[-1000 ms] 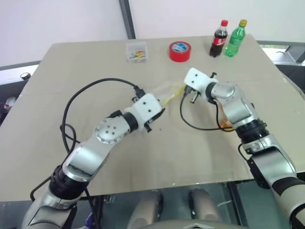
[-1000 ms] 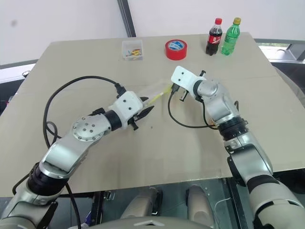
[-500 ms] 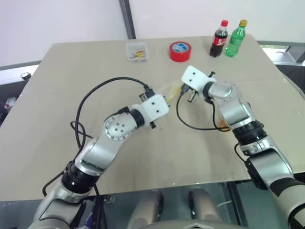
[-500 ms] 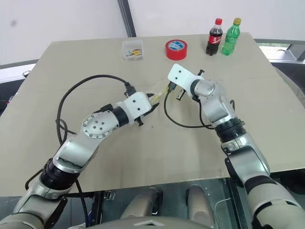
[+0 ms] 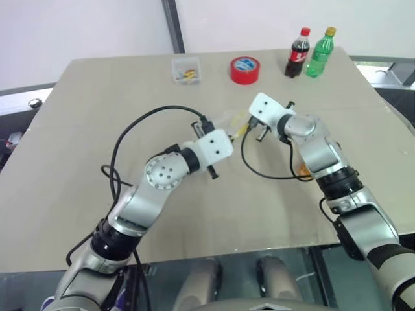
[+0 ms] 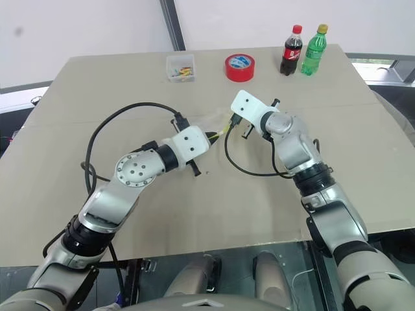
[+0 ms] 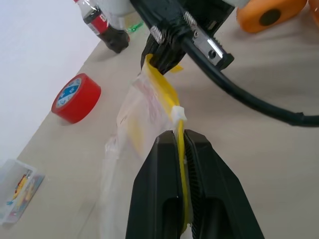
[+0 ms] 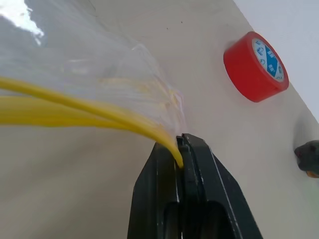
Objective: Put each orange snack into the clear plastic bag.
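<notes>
Change: the left gripper point(image 7: 182, 149) had just clamped on the clear plastic bag point(image 7: 134, 119) near the table's point(image 5: 97, 97) middle.
Right gripper point(image 8: 180, 149): fingers stayed pinched on the bag's yellow strip.
Meaning: bag likely ready for opening; orange snack point(image 7: 269, 12) waited outside.

The clear plastic bag point(image 7: 142, 107) hangs between both jaws; tape roll point(image 7: 76, 98) beyond them; one snack point(image 7: 269, 13) behind the right gripper point(image 7: 162, 57)

the crinkly clear plastic bag with a yellow mouth strip point(image 7: 149, 107) hangs stretched above the counter. a glossy rounded orange snack point(image 7: 269, 12) lies on the counter nearby.
</notes>
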Tool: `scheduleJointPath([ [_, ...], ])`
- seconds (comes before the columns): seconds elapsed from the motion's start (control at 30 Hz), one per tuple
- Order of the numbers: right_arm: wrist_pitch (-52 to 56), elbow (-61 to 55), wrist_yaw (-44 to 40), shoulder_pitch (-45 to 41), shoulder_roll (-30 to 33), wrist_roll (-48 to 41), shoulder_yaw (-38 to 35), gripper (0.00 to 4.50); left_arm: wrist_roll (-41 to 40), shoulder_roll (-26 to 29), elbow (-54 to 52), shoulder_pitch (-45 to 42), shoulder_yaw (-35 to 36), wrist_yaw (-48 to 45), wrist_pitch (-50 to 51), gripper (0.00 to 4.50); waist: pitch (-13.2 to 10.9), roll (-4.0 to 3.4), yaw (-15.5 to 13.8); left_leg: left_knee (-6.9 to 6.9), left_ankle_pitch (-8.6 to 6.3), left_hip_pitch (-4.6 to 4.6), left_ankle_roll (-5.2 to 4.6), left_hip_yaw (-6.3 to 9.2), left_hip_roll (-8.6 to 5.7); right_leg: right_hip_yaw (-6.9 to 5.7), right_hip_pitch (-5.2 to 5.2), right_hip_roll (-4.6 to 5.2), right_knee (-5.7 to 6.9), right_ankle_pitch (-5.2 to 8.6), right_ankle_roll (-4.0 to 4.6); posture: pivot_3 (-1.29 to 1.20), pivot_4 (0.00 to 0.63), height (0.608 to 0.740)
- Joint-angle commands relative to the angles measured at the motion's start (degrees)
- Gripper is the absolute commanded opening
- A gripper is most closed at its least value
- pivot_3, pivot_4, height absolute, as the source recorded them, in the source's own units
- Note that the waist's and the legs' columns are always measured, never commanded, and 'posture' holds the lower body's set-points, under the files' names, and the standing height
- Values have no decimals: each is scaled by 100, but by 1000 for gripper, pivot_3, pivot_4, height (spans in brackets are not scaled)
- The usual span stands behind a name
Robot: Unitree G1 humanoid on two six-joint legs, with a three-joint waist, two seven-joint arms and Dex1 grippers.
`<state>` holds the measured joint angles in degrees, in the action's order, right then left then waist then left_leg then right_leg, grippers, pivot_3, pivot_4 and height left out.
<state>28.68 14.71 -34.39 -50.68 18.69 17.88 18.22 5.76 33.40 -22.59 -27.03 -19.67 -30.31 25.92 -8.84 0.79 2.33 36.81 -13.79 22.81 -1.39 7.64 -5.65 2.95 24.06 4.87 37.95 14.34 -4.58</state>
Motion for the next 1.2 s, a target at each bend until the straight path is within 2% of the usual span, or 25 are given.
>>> scheduleJointPath([
  [0.03,8,-571,-58,103,151,-29,-98,0,25,69,283,1,406,-15,-541,38,0,0,-1,1,0,0,0,0,0,0,0,0,0,0,0,0,150,740],
  [0.07,28,-772,-146,264,254,-77,-142,464,-192,66,576,53,584,-125,-1082,0,0,0,-7,1,0,0,0,0,0,0,0,0,0,0,0,0,150,740],
  [0.1,88,-979,-189,426,307,-139,-208,594,-366,43,855,103,761,-177,-1522,0,0,0,-16,3,0,1,0,1,0,-1,0,1,0,0,0,0,150,740],
  [0.17,223,-1332,-153,693,340,-235,-333,1212,-519,-31,1325,146,1035,-128,-2140,0,0,0,-23,3,0,2,0,6,0,-7,-1,2,-3,0,0,0,150,740],
  [0.23,688,-2016,-229,1139,344,-499,-600,2156,-594,-31,1852,119,1199,-234,-2842,0,0,0,-36,5,0,3,0,7,-1,-9,-2,4,-3,0,0,0,150,740],
  [0.33,1434,-3064,-407,1708,369,-958,-1012,2156,-953,26,2479,48,1349,-807,-3661,0,1,-1,-49,10,0,8,0,12,-1,-15,-2,6,-3,0,0,0,150,740],
  [0.43,2466,-3812,-201,1919,-349,-1680,-1561,1290,-1353,67,2864,-7,1448,-1412,-3984,0,2,-1,-20,25,-1,11,-2,13,-2,-15,-4,7,5,-1,-1,0,150,740],
  [0.53,3067,-3985,150,1803,-1234,-2155,-1670,59,-1652,60,2992,7,1472,-1864,-4172,0,2,-3,19,24,-1,8,-1,14,6,-14,-3,8,13,-1,0,0,150,740],
  [0.73,3271,-3741,656,1641,-1883,-2547,-1654,18,-1777,55,3028,7,1527,-2168,-4202,0,3,-3,-32,33,-2,7,-3,20,-7,-24,-5,8,10,-3,2,0,150,740],
  [0.97,3110,-3318,1048,1614,-2165,-2802,-1645,18,-1903,37,2834,85,1549,-2470,-4231,0,3,-4,16,30,-1,8,-1,26,-3,-29,-4,4,13,-3,1,0,150,740],
  [1.1,3155,-2930,1514,1605,-2766,-3189,-2247,18,-1955,54,2686,174,1497,-2708,-4244,0,3,-5,23,29,-1,7,-1,24,-2,-25,-4,4,14,-3,1,0,150,740],
  [1.17,2483,-2576,1723,1669,-2604,-2870,-2055,18,-1973,86,2600,243,1501,-2794,-4177,0,4,-5,16,29,-1,7,-1,25,-3,-27,-4,4,15,-4,2,0,150,740],
  [1.2,1931,-2418,1784,1713,-2321,-2506,-1711,18,-1968,107,2581,265,1516,-2824,-4167,0,3,-6,13,30,-1,6,-1,24,-4,-27,-4,5,14,-4,2,0,150,740],
])
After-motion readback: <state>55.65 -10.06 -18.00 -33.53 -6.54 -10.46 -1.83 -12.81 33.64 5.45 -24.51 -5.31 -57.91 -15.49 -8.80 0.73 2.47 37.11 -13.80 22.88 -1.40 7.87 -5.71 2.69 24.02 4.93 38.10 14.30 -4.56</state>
